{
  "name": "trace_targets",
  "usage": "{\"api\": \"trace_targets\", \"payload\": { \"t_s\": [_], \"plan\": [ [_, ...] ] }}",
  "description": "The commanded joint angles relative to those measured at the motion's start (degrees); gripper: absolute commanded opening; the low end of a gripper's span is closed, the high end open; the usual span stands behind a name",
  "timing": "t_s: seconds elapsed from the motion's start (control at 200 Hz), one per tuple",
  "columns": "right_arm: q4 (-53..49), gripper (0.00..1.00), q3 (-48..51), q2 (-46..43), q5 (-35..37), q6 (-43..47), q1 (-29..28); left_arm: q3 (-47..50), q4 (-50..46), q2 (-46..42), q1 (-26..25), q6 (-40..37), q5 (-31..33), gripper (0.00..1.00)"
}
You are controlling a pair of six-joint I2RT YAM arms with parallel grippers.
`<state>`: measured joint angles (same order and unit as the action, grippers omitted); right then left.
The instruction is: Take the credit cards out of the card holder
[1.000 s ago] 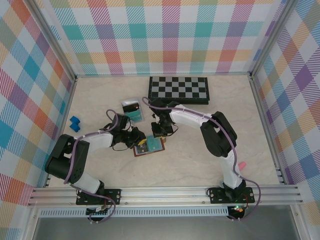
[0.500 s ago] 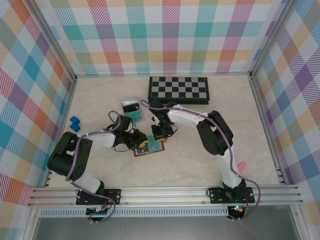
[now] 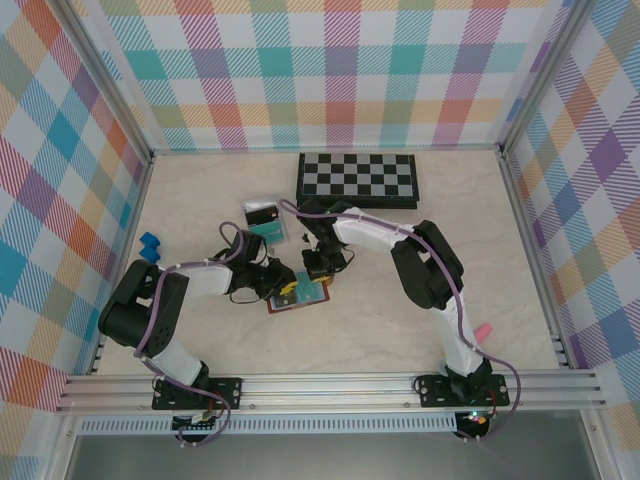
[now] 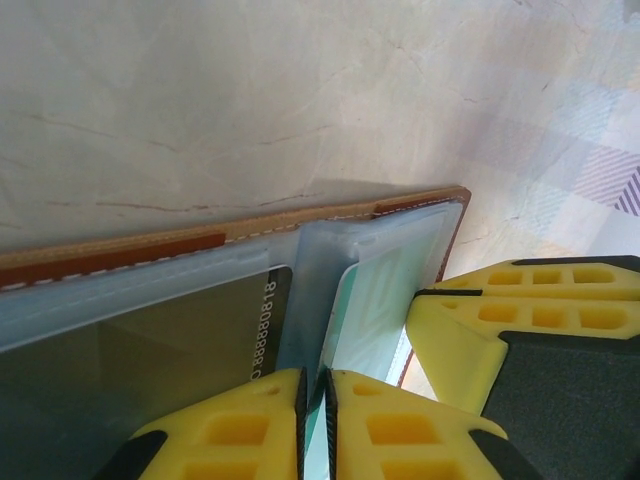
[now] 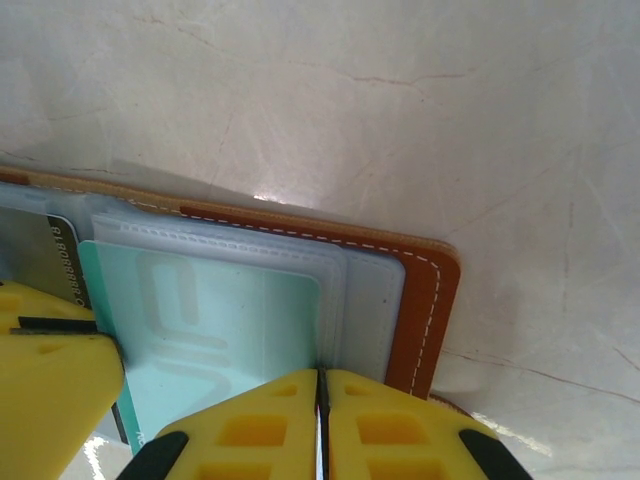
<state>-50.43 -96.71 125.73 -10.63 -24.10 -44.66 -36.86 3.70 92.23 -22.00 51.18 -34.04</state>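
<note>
Card holder (image 3: 298, 292) is lying open, left gripper (image 4: 313, 385) and right gripper (image 5: 320, 385) both sitting squeezed shut right on its inside, by the teal credit card (image 5: 230, 320).

You have the card holder (image 3: 305, 296) lying open on the table (image 3: 420, 310), credit cards (image 5: 230, 320) in its sleeves, with the left gripper (image 3: 277, 285) at its middle and the right gripper (image 3: 318, 274) at its far edge. The tray (image 3: 265, 220) sits behind it to the left, the chessboard (image 3: 357, 180) farther back and right, and the small block (image 3: 150, 247) well off left.
</note>
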Motion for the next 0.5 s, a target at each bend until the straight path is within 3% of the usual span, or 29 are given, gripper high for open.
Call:
{"api": "trace_targets", "payload": {
  "t_s": [0.0, 0.17, 0.495],
  "plan": [
    [-1.78, 0.1, -0.41, 2.29, -1.45, 1.33, -0.34, 1.32, 4.22, 0.59, -0.28, -0.73, -2.36, 0.13],
    [-1.79, 0.1, -0.58, 2.48, -1.76, 1.27, -0.33, 2.04, 5.57, 0.46, -0.32, -1.32, -2.69, 0.06],
    [-2.3, 0.08, -0.25, 1.9, -0.16, 0.04, -0.23, 1.31, -5.02, -4.05, -0.16, -8.19, 1.09, 0.03]
  ]
}}
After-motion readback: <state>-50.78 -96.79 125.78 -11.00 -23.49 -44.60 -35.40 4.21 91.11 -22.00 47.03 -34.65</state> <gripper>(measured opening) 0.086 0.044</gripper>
